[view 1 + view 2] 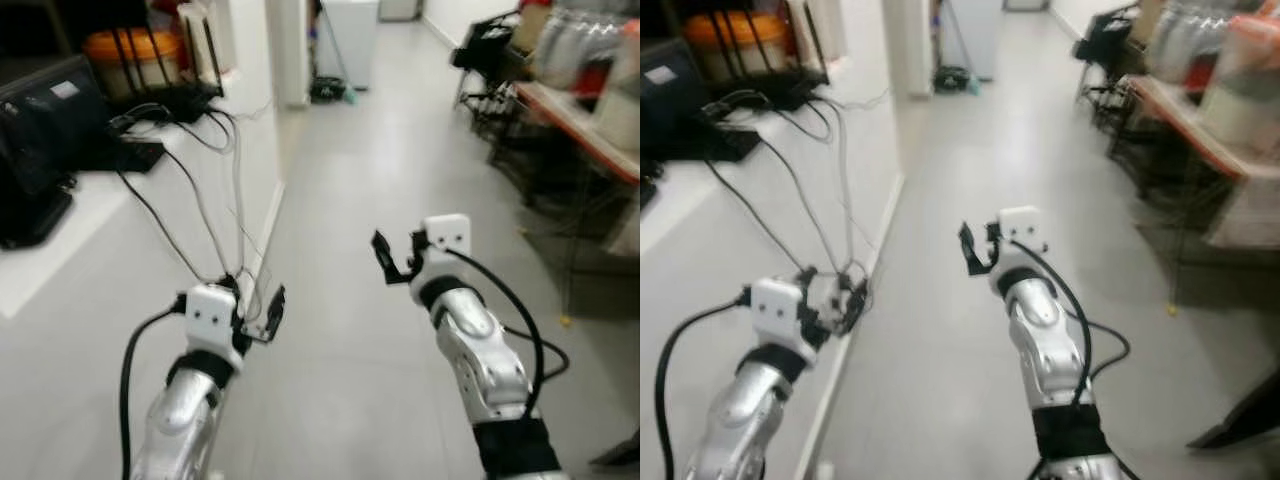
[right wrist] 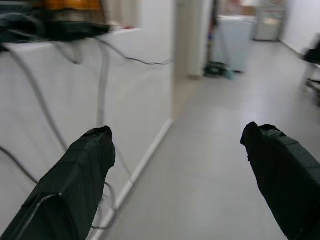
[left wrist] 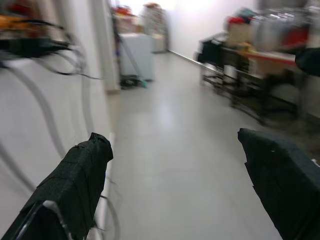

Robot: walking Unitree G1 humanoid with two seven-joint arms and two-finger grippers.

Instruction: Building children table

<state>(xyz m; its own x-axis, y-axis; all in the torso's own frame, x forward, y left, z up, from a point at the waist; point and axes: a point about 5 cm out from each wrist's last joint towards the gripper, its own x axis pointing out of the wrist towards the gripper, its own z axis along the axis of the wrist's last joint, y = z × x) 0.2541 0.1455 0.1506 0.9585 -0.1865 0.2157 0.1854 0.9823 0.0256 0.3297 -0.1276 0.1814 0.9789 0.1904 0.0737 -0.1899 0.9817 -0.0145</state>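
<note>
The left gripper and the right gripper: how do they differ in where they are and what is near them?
The left gripper is low beside the white wall, next to hanging cables; the right gripper is over bare grey floor, apart from the wall. The left gripper sits nearer the robot's body; the right gripper reaches farther forward. Both are open and hold nothing.

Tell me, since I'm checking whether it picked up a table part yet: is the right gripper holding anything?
No. The right gripper has its two black fingers spread wide with only bare grey floor between them.
</note>
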